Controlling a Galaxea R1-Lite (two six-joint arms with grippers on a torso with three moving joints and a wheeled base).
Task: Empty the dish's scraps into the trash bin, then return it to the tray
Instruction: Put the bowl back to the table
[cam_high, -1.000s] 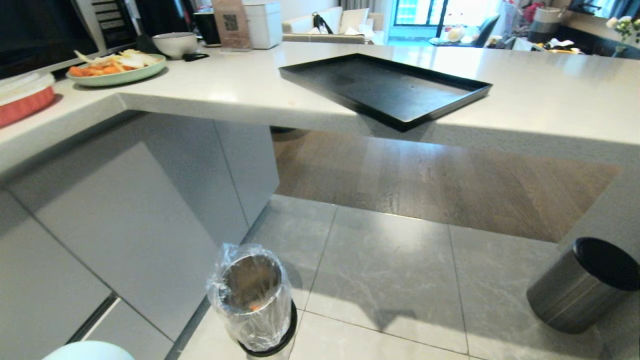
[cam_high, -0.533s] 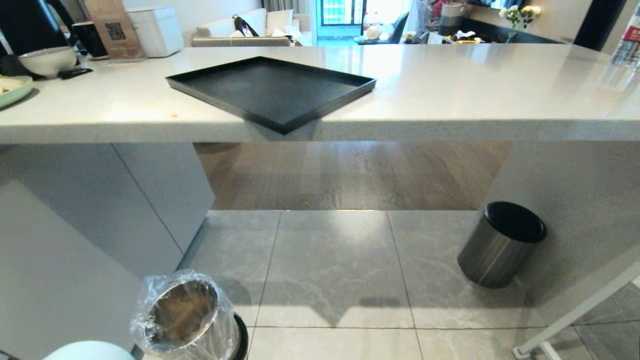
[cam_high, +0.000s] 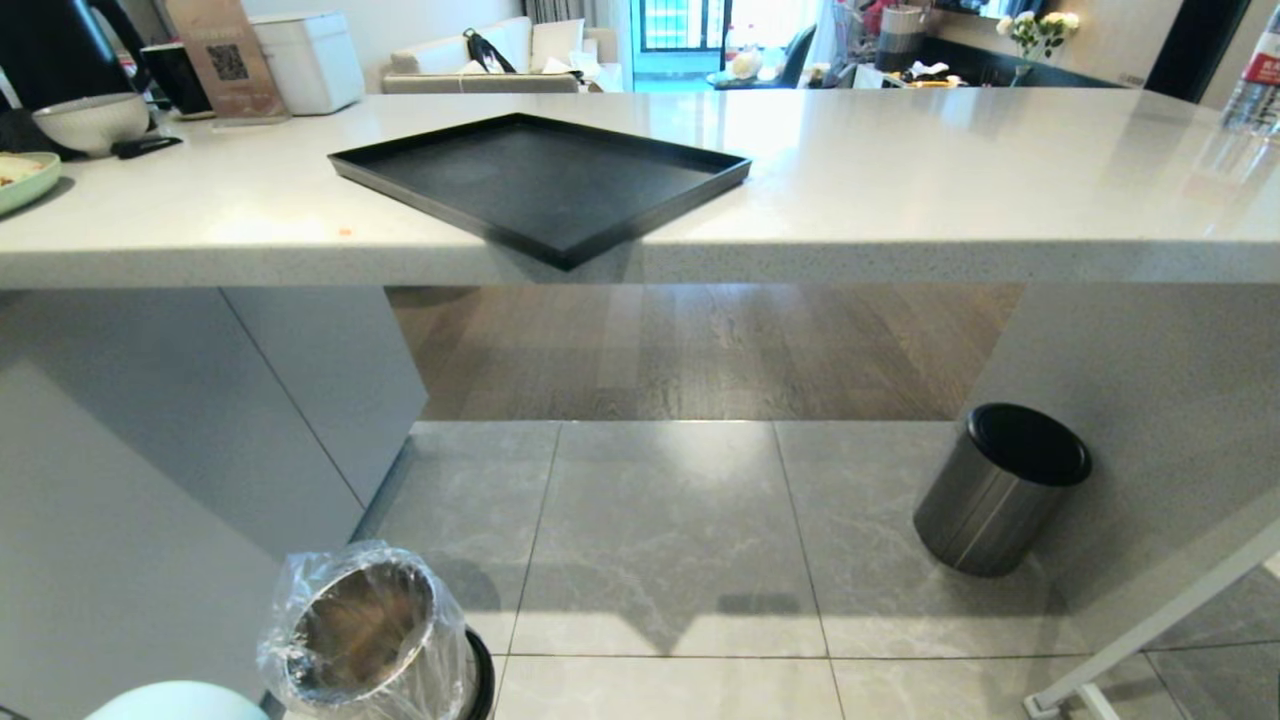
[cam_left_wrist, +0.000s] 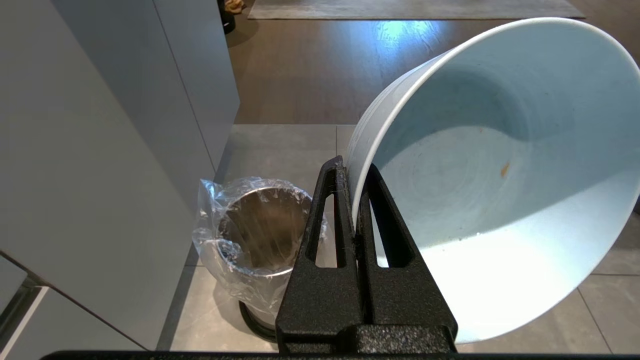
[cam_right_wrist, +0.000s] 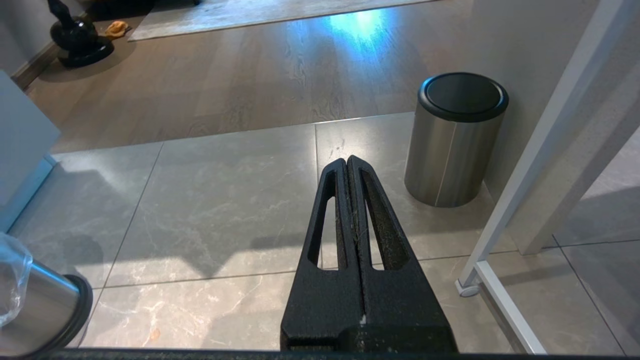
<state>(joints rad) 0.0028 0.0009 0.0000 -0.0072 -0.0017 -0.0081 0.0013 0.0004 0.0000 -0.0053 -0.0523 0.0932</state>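
Head view, surface: a pale stone surface runs across the upper part; the black tray sits on it with nothing on it, one corner poking past the front edge.
Head view, floor: the trash bin, metal with a crinkled clear liner, stands on grey tile at lower left; a plain dark-lidded cylinder stands well apart at right.
Head view, dish: only a pale curved sliver of the dish shows at the bottom edge, just beside the bin.
Left wrist view, claw: the left claw pinches the dish by its rim, one finger inside, one outside.
Left wrist view, dish: tipped up on edge, hollow facing the camera, nearly bare (one tiny orange fleck clings to the inner wall); no scraps otherwise seen.
Left wrist view, bin: its open mouth is below and to one side of the dish.
Right wrist view, claw: the right claw hangs idle above the tile, fingers pressed together, gripping nothing.
Step in hand: emptying looks done, so returning the dish to the tray is likely next; level the dish first, lift it above the surface edge, and set it down well inside the tray's rim.
Writing: a brown card at the back carries a QR code; its text is too small to read.
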